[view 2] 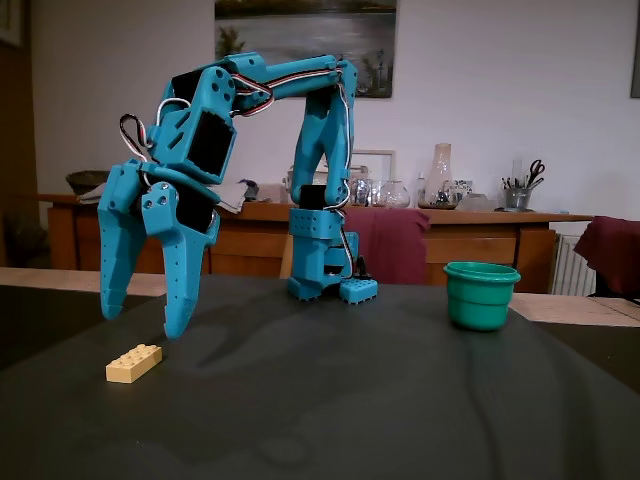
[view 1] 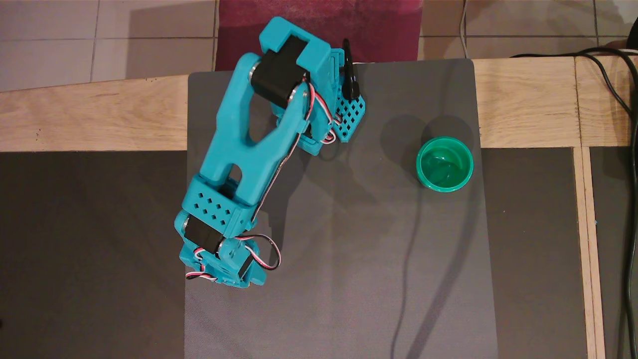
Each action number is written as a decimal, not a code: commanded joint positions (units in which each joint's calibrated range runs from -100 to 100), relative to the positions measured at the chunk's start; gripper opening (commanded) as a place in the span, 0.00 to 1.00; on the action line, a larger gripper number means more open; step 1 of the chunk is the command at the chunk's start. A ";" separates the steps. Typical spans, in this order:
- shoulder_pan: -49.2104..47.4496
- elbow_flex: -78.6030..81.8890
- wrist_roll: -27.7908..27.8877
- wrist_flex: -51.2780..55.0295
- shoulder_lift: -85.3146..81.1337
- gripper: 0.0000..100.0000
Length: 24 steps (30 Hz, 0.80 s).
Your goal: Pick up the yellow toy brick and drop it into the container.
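The yellow toy brick [view 2: 133,362] lies flat on the dark mat at the front left of the fixed view. My teal gripper [view 2: 142,322] hangs just above it, pointing down, with its two fingers spread wide, and holds nothing. In the overhead view the wrist [view 1: 219,239] covers the brick and the fingertips, so both are hidden there. The teal-green cup [view 2: 480,300] stands upright at the right, far from the gripper. It also shows in the overhead view [view 1: 420,164], and nothing shows inside it.
A grey mat [view 1: 349,259] covers the middle of the table. The arm's base [view 1: 344,109] sits at the mat's far edge. Black cables [view 1: 629,149] run along the right side. A wooden table strip [view 1: 89,119] lies at the back left.
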 commanded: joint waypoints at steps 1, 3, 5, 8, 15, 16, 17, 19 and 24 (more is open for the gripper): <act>-0.35 0.07 0.33 -0.25 -0.25 0.27; -0.35 0.16 1.43 0.19 -0.25 0.27; -0.35 1.87 2.48 -0.52 -0.16 0.27; -0.35 3.32 4.10 -0.43 -0.16 0.27; -2.60 3.50 4.10 -0.52 -0.16 0.27; -2.75 3.50 4.10 -0.78 -0.16 0.27; -2.83 3.50 4.10 -1.58 -0.16 0.27; -2.83 3.50 4.10 -4.34 1.10 0.27; -1.75 2.78 4.15 -11.89 7.51 0.27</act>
